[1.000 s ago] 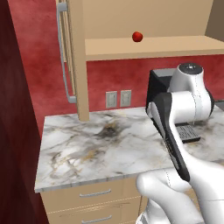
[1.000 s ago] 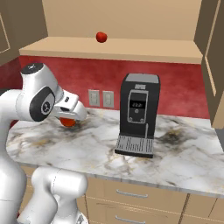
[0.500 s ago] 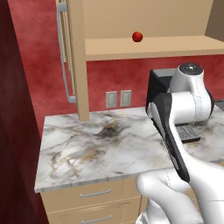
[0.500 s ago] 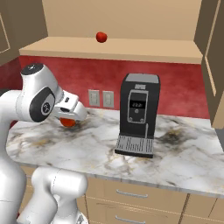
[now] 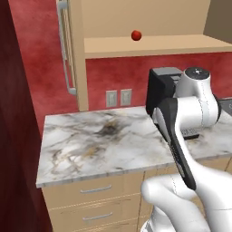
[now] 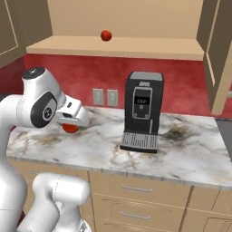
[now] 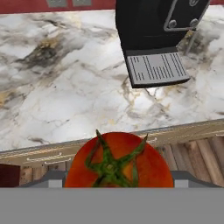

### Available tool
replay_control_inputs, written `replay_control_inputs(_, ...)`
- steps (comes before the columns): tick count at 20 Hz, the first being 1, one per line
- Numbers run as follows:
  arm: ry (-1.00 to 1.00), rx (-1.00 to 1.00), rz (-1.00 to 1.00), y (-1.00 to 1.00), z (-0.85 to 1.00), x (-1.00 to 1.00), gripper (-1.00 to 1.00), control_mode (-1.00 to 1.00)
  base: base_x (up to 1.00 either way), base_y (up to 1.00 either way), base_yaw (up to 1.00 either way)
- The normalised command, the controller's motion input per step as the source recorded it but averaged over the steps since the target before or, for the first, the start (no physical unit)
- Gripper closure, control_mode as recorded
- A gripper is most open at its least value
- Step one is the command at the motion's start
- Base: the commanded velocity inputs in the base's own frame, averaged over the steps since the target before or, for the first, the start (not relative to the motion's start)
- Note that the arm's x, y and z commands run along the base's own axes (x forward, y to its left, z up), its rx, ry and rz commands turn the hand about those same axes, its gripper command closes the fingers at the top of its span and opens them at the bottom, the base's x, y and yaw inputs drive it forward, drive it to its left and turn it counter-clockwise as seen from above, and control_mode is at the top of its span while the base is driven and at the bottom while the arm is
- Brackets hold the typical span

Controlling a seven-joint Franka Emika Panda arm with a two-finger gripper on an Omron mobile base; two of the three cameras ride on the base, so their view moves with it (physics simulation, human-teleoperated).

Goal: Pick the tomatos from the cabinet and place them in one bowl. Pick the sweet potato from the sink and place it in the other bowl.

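Tomato in claw, green stem in hand view

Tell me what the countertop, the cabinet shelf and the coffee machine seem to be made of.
Countertop: looks like polished marble, white with grey and brown veining. Cabinet shelf: light tan, matte, probably wood or laminate; no grain is discernible. Coffee machine: black casing, likely plastic, with a grey ribbed drip tray that may be metal.

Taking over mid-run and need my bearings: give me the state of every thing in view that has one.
gripper: fingers shut on a tomato, raised above the counter.
held tomato: in the fingers, stem facing the hand camera.
second tomato: resting on the cabinet shelf, untouched.
cabinet: door swung open, shelf exposed.
coffee machine: upright on the counter, drip tray bare.
drawers: closed.
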Motion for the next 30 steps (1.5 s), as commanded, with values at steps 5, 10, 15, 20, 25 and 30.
replay_control_inputs(5,0.00,0.00,0.00,0.00,0.00,0.00,1.00,1.00,-0.61,-0.20,-0.07)
replay_control_inputs(10,0.00,0.00,0.00,0.00,0.00,0.00,1.00,1.00,-0.12,-0.75,-0.04)
replay_control_inputs(15,0.00,0.00,0.00,0.00,0.00,0.00,1.00,1.00,-0.08,-0.95,0.00)
replay_control_inputs(20,0.00,0.00,0.00,0.00,0.00,0.00,1.00,1.00,-0.07,-0.87,-0.01)
replay_control_inputs(25,0.00,0.00,0.00,0.00,0.00,0.00,1.00,1.00,-0.07,-0.83,-0.01)
replay_control_inputs(30,0.00,0.00,0.00,0.00,0.00,0.00,1.00,1.00,-0.06,-0.80,-0.05)
